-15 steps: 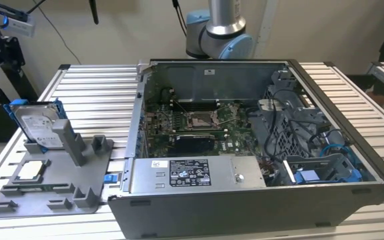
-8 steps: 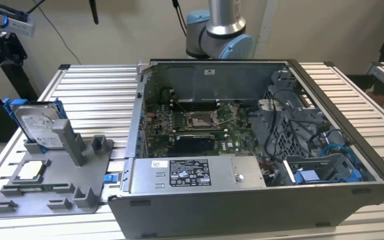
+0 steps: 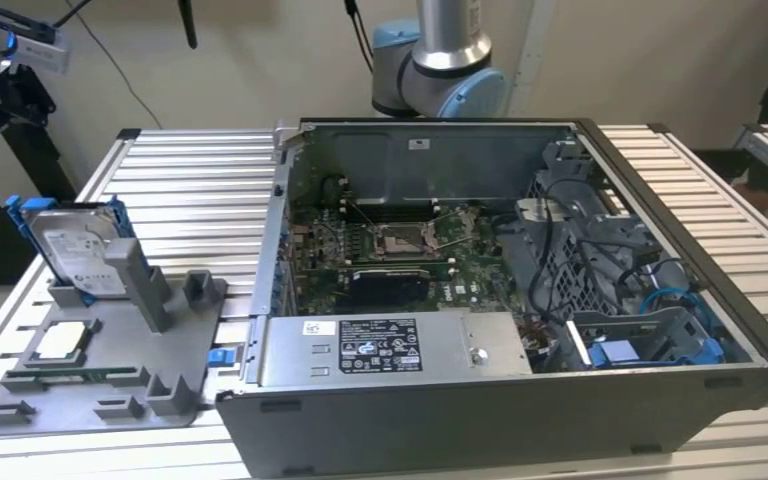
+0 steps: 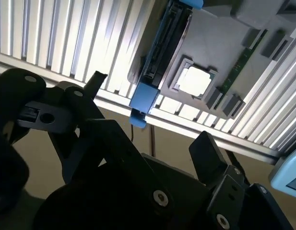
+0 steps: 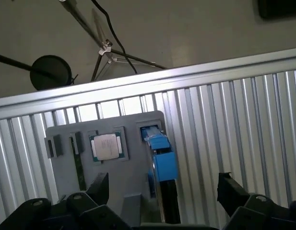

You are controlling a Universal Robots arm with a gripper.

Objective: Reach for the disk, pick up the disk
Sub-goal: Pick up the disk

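Hanging above the disk [image 5: 162,163], the gripper [image 5: 164,189] has its fingers [image 5: 100,184] spread wide and empty, one on each side of the disk's line in both wrist views, with clear space between them and the disk.

The disk stands on edge in a slot of the grey holder [image 3: 157,370], near the edge of the ribbed surface [image 3: 704,200] on the exterior view's left, well apart from the open computer case [image 3: 491,410]. A small square chip [image 5: 106,146] lies flat in the same holder, just beside the disk.

The reach looks only begun, and the risks are in the descent. If the fingers come down off-centre or twisted, one could strike the blue bracket's top edge or the holder's upright post beside it. A pinch on the smooth plastic frame alone might slip. If the slot grips the disk tightly, a lift could drag the whole holder up and disturb the chip.
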